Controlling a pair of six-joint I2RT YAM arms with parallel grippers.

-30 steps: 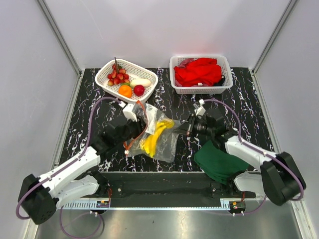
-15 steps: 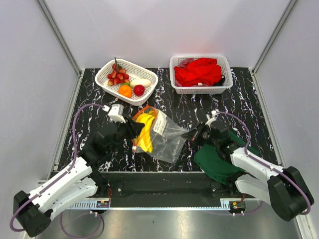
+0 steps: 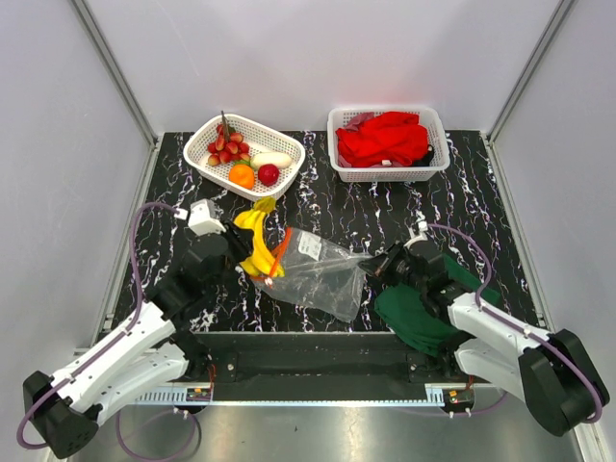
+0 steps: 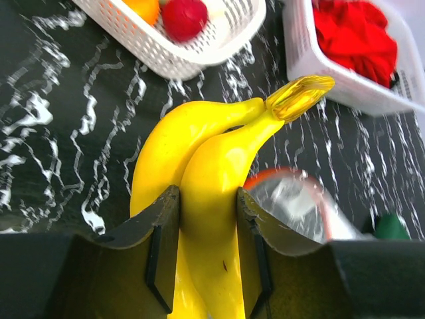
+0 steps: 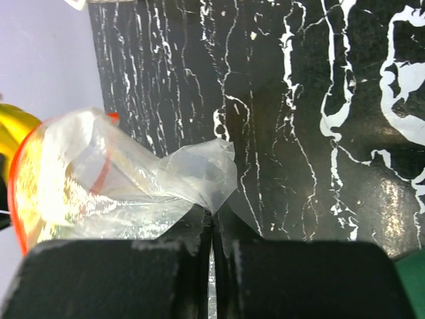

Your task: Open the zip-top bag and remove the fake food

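Note:
The yellow bananas are mostly outside the mouth of the zip-top bag, and my left gripper is shut on them. In the left wrist view the jaws clamp one banana, and the bag's orange-red rim lies just to its right. My right gripper is shut on the bag's far corner, with the clear bag stretched toward the left. Other fake food lies in the white basket: grapes, an orange, an apple and a pale piece.
A second white basket holding red cloth stands at the back right. A dark green folded cloth lies under my right arm near the front edge. Frame posts and walls close in both sides.
My left gripper has drawn the bananas left and back, mostly out of the bag's mouth. My right gripper kept the bag's corner and shifted slightly right, and the bag now lies flatter.

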